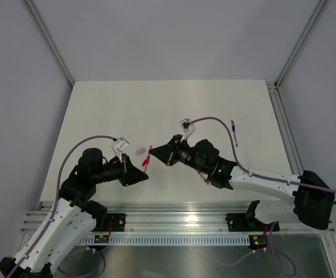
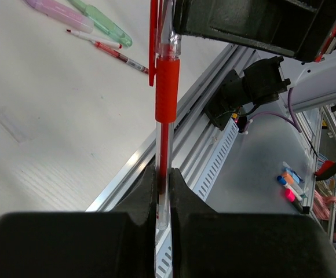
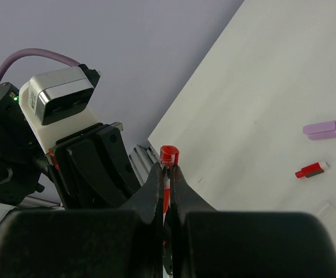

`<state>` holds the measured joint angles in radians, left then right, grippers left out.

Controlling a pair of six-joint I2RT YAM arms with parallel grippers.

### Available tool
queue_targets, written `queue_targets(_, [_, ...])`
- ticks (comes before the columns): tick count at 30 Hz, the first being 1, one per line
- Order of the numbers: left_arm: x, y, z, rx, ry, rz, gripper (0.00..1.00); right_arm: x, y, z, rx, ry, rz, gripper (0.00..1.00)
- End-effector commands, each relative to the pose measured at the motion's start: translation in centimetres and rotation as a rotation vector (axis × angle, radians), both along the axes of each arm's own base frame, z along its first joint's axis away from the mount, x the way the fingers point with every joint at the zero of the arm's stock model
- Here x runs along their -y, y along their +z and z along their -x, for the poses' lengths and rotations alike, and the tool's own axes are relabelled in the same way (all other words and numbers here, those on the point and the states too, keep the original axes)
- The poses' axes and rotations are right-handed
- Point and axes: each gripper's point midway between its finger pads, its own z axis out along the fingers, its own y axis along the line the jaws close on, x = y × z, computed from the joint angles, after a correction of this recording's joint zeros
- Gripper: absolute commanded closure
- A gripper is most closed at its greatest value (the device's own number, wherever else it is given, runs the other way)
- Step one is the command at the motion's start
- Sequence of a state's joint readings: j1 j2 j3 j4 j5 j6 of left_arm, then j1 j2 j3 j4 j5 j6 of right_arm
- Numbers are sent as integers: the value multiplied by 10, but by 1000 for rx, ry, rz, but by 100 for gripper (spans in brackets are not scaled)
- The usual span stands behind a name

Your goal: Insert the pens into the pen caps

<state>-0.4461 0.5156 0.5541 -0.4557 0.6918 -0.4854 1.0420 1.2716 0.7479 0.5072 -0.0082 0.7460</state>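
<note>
A red pen [image 2: 167, 92] with a clear barrel runs straight up from my left gripper [image 2: 163, 174], which is shut on its rear end. A red pen cap [image 3: 169, 155] covers the pen's far end, and its clip lies along the pen down to the red grip. My right gripper [image 3: 168, 168] is shut on that cap. In the top view the left gripper [image 1: 140, 172] and right gripper [image 1: 155, 154] face each other with the red pen [image 1: 146, 160] between them, above the table. A pink cap [image 3: 322, 130] and a small red cap [image 3: 310, 170] lie on the table.
A pink pen [image 2: 61, 14], a pale green pen [image 2: 101, 22] and a thin red pen [image 2: 113, 51] lie together on the white table [image 1: 127, 110]. A blue pen [image 1: 233, 127] lies at the right. The aluminium rail [image 1: 179, 219] runs along the near edge.
</note>
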Motion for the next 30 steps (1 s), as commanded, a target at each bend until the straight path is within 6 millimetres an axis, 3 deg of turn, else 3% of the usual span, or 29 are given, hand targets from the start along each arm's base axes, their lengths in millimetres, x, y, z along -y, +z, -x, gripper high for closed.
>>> queue_targets(1, [4,73,-37,247,93,122,100,-9,-52,62,-103,204,139,100])
queue_targets(8, [3,94,-44,295,116,123,100,-20,-71,79,-126,246,192,100])
queue_targets(18, [-1,109,-54,342,167,115,100,-31,-93,93,-156,271,258,100])
queue_targets(21, [-5,103,-54,340,183,88,100,-25,-87,88,-145,235,251,100])
queue_targets(25, [-5,76,-48,274,165,72,100,-25,-61,77,-90,187,231,100])
queue_targets(28, [-5,58,-42,231,156,65,100,-23,-37,52,-53,87,228,100])
queue_targets(30, [-6,52,-38,216,155,66,100,-22,-12,41,-38,54,188,88])
